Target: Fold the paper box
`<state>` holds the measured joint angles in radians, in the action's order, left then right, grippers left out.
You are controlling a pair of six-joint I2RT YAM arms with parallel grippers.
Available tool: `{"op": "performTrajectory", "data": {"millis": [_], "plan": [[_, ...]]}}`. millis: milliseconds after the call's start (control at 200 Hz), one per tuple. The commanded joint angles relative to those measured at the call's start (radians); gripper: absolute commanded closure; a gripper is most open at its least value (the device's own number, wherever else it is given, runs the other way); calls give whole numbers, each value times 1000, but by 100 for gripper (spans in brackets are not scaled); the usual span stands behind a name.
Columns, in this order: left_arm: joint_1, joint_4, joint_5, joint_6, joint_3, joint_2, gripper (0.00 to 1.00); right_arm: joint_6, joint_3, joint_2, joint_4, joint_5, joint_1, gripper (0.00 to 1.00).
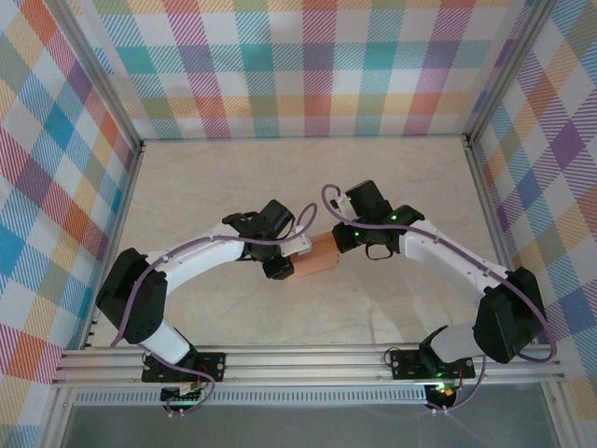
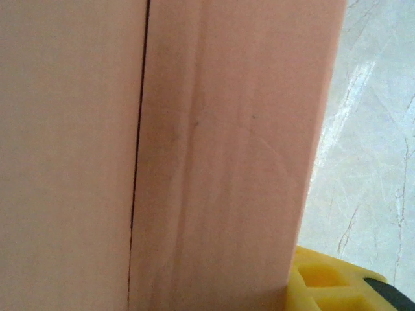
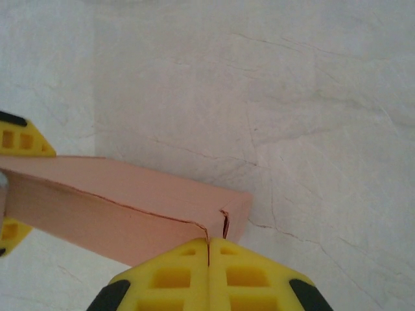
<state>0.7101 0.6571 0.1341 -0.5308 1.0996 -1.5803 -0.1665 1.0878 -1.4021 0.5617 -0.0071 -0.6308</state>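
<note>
The salmon-orange paper box (image 1: 322,255) is folded into a small rectangular block and held above the middle of the table between the two arms. My left gripper (image 1: 297,258) is shut on its left end. In the right wrist view the left gripper's yellow fingers (image 3: 23,139) sit on either side of the box (image 3: 130,201). In the left wrist view the box wall (image 2: 214,155), with a dark seam, is very close, and one yellow fingertip (image 2: 337,285) shows at the lower right. My right gripper (image 3: 208,249) is shut, its tips pressed together against the box's right end by a corner slit.
A pale marbled tabletop (image 1: 298,177) lies under the arms. Plaid walls (image 1: 298,65) close the back and both sides. An aluminium rail (image 1: 308,364) carrying the arm bases runs along the near edge.
</note>
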Motion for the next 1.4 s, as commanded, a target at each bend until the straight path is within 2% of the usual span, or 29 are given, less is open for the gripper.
{"op": "performTrajectory", "data": {"millis": [0,155,445,605,790,1005,1225,1395], "plan": [[-2,11,-26,23,11,-26,73,-169,2,8,18,66,-17,100],[0,9,-17,32,16,-26,73,-245,-33,4,1,99,-38,100],[-1,-10,25,29,9,-25,73,-109,-216,81,-240,138,-69,100],[0,-1,27,28,14,-18,72,-75,-198,90,-218,141,-70,100],[0,9,15,35,17,-8,68,-112,-102,49,-94,155,-70,100],[3,13,12,46,24,3,67,-131,-112,29,-106,143,-70,100],[9,14,10,81,28,36,57,-138,-119,25,-102,154,-70,100],[24,-17,-30,131,4,115,39,-140,-106,20,-85,160,-70,100]]}}
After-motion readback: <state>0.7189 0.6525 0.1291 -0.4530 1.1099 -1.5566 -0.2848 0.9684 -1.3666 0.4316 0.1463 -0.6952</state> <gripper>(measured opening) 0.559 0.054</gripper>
